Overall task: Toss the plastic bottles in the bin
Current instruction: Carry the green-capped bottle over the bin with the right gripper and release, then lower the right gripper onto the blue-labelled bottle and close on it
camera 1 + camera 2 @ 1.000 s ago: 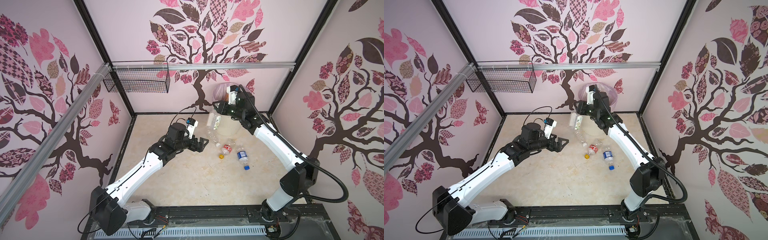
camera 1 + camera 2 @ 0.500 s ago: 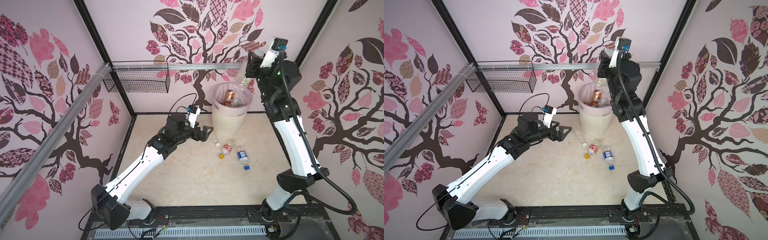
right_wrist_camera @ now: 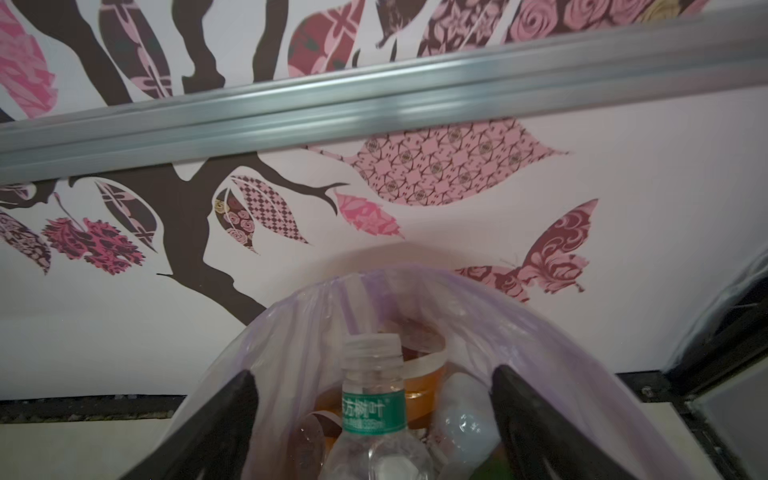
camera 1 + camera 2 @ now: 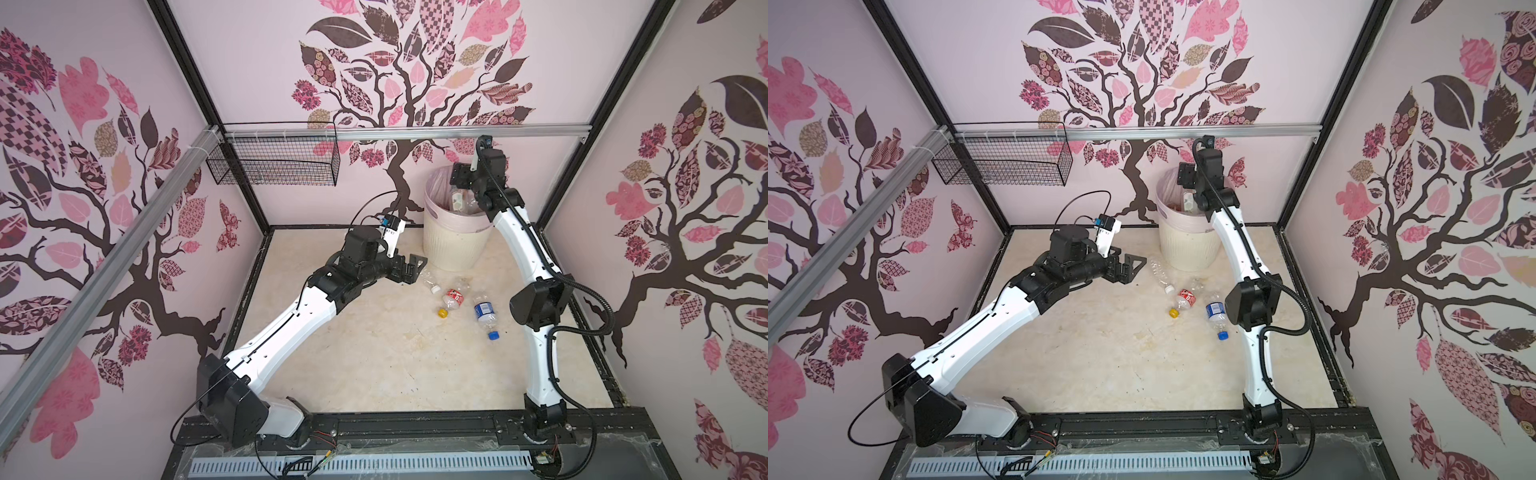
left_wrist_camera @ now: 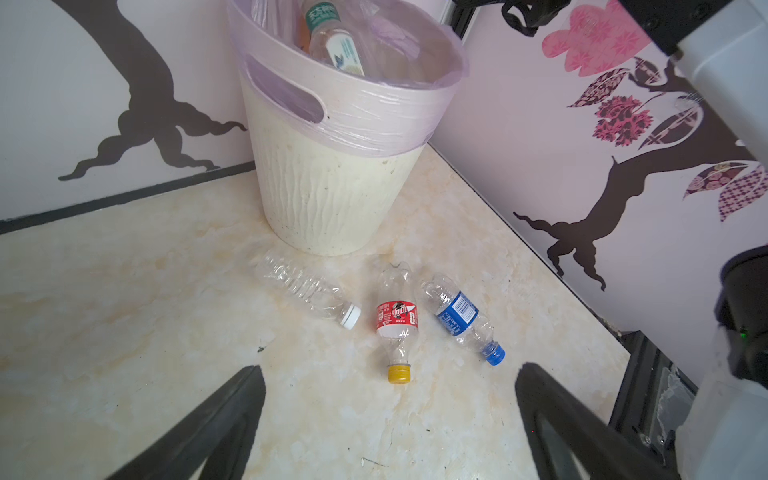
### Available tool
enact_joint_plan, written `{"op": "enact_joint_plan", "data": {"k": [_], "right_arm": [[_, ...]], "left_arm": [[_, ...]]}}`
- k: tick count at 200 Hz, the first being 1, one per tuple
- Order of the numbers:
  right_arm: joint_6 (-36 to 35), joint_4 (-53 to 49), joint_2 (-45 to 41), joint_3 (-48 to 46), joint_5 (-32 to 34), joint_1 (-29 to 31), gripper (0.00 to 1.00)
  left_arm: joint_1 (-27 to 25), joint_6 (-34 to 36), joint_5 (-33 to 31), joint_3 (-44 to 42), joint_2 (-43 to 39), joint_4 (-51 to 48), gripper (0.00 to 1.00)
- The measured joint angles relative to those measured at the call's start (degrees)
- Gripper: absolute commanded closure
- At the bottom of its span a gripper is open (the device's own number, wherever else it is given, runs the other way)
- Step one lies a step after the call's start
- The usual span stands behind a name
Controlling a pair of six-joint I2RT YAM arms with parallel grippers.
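Observation:
The cream ribbed bin [image 4: 455, 245] [image 4: 1187, 249] [image 5: 332, 199] with its pale pink bag stands at the back wall and holds several plastic bottles. My right gripper [image 4: 459, 180] [image 4: 1185, 176] [image 3: 374, 372] hangs open just over its mouth. Below those jaws a clear green-labelled bottle [image 3: 374, 411] [image 5: 332, 41] lies loose inside. On the floor in front lie three bottles: a clear white-capped one [image 4: 430, 282] [image 5: 307, 295], a red-labelled yellow-capped one [image 4: 453, 298] [image 5: 397, 318] and a blue-labelled one [image 4: 484, 311] [image 5: 457, 311]. My left gripper [image 4: 413, 270] [image 4: 1129, 270] [image 5: 390, 369] is open and empty, well above the floor.
A black wire basket [image 4: 274, 162] hangs from the aluminium rail [image 4: 415, 133] on the back wall. The right arm's elbow [image 4: 538, 301] sits high, well clear of the blue-labelled bottle. Patterned walls close in on three sides, and the bin stands near the right corner.
The right arm swung the clear bottle up above the bin, came down over its mouth and opened; the bottle now lies inside. The left gripper edged upward.

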Motion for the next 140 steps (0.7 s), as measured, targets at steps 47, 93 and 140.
{"op": "enact_joint_plan", "data": {"k": [47, 93, 140], "right_arm": [[0.3, 0.0, -6.3, -4.9, -0.1, 0.3, 0.01], [2.0, 3.7, -31.9, -32.0, 1.6, 0.3, 0.0], [9.0, 6.1, -49.8, -63.0, 1.9, 0.3, 0.05]], "left_arm": [[0.0, -1.7, -3.0, 0.0, 5.1, -1.7, 0.02], [0.0, -3.9, -2.4, 0.0, 7.1, -1.9, 0.02], [-0.1, -6.1, 0.5, -0.1, 7.0, -0.6, 0.02]]}}
